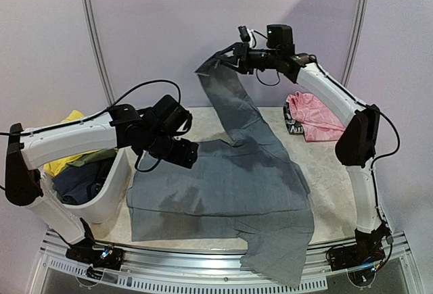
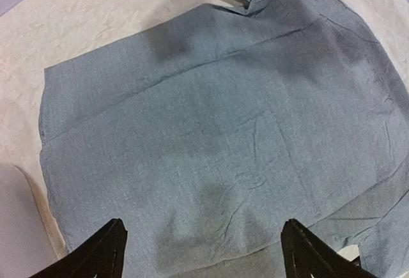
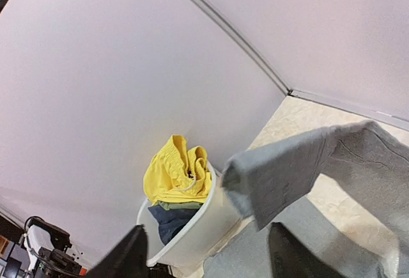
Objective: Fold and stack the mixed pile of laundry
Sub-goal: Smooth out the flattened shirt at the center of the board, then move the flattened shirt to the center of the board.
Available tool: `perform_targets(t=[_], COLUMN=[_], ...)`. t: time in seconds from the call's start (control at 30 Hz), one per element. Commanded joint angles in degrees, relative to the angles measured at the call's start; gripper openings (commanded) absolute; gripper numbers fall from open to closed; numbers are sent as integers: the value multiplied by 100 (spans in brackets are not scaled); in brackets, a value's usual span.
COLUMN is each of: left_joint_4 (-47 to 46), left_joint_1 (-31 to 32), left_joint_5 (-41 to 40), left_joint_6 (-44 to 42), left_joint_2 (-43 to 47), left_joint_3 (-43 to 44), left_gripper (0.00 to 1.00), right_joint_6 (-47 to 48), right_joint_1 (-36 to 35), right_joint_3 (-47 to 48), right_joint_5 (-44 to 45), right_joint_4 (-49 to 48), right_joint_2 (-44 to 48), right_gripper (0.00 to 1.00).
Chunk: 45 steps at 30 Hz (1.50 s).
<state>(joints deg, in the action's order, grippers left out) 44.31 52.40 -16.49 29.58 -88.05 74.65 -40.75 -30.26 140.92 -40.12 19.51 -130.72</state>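
Grey shirt (image 1: 216, 186) spread on beige tabletop (image 1: 325, 165), lilac walls (image 1: 155, 23) behind.
Left hand (image 2: 203, 239) hovers spread over its left side; right hand (image 3: 206, 230), fingers apart, hangs high at the far edge by the raised sleeve, just letting it go. Pink piece (image 1: 314, 115) far right.

The grey shirt (image 1: 223, 186) is matt cloth, the white tub (image 1: 112, 189) smooth plastic

This looks like a robot lab, maybe a test booth. Plain pale walls (image 1: 169, 23) with thin metal poles (image 1: 95, 44) stand behind a table (image 1: 325, 172). A metal rail (image 1: 203, 259) holds the left arm (image 1: 67, 142) and the right arm (image 1: 331, 94), with loose cables (image 1: 145, 84).
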Motion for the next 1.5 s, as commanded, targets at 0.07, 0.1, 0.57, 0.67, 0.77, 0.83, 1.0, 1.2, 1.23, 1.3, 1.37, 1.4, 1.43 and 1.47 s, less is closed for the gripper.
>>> perform_targets(t=[0.07,0.1,0.57,0.67,0.77,0.83,1.0,1.2,1.23,1.3,1.37,1.4,1.43,1.47], left_joint_4=[156,128,-61,-22,80,169,353,390,400,420,387,364,334,312], left_joint_1=[77,77,62,53,6,-25,-99,-166,-169,-169,-169,-169,-169,-174], left_joint_5=[-207,-192,-133,-109,-81,-63,-56,66,73,87,114,135,149,163], left_joint_6=[77,103,429,509,621,701,942,1139,1164,1215,1274,1303,1334,1357], left_joint_2=[202,211,361,301,151,27,-94,-39,-29,2,58,79,100,99], left_joint_3=[20,-10,-731,-839,-890,-883,-999,-1357,-1402,-1476,-1560,-1604,-1657,-1703], left_gripper=[85,85,86,86,86,86,85,84,84,84,84,84,84,84], right_joint_6=[-62,83,1737,1709,1869,2037,2555,2891,2889,2859,2798,2794,2792,2792], right_joint_1=[-50,-32,953,1558,2029,2217,2482,2516,2516,2515,2508,2510,2500,2490], right_joint_3=[-718,-886,-4638,-5654,-6603,-7028,-7695,-7772,-7739,-7689,-7595,-7546,-7501,-7459], right_joint_5=[282,432,2482,2323,2293,2223,1945,1706,1651,1539,1438,1417,1399,1387], right_joint_4=[-495,-255,2382,2645,2761,2884,2927,2759,2706,2603,2545,2533,2525,2517], right_joint_2=[-36,92,2854,3530,4015,4212,4156,3577,3453,3224,3026,2940,2799,2718], right_gripper=[99,99,99,96,91,88,80,68,66,61,59,59,59,59])
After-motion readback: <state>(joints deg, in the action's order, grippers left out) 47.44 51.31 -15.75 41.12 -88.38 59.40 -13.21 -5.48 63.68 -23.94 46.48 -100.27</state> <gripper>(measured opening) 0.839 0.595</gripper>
